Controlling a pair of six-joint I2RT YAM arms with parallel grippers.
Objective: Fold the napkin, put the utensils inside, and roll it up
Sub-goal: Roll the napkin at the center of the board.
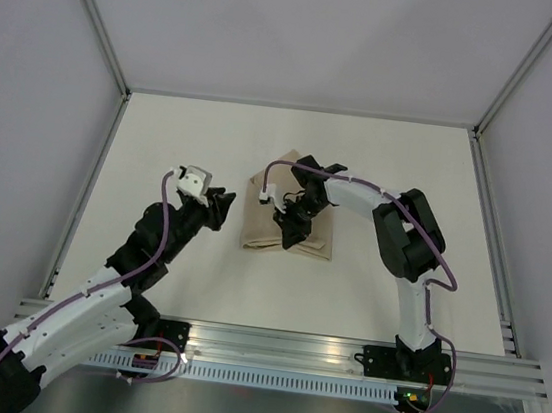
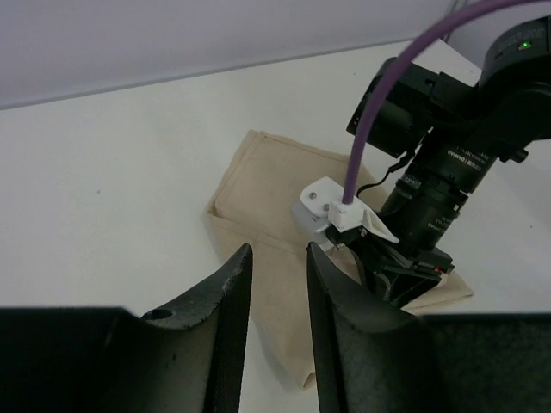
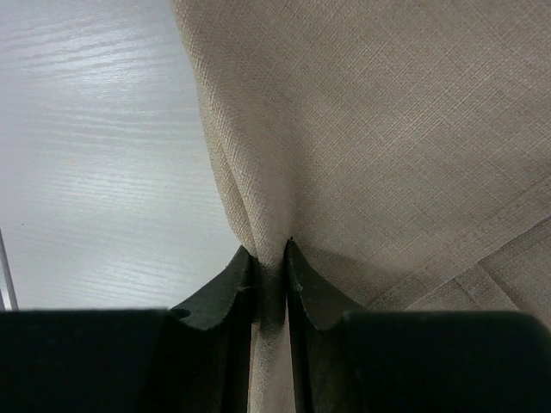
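The tan napkin (image 1: 258,231) lies folded in the middle of the white table, also visible in the left wrist view (image 2: 258,185). My right gripper (image 1: 288,230) reaches down onto its near part and is shut on a raised pinch of cloth (image 3: 387,129), which sits squeezed between the fingertips (image 3: 269,249). My left gripper (image 1: 224,205) hovers just left of the napkin, apart from it. Its jaws (image 2: 278,249) stand narrowly open with nothing between them. The right arm's wrist (image 2: 392,275) shows beyond them. The utensils are hidden or out of view.
Aluminium frame rails run along the table's left side (image 1: 86,193), right side (image 1: 493,243) and front (image 1: 279,346). Grey walls close in the back and sides. Bare white tabletop (image 1: 184,135) surrounds the napkin.
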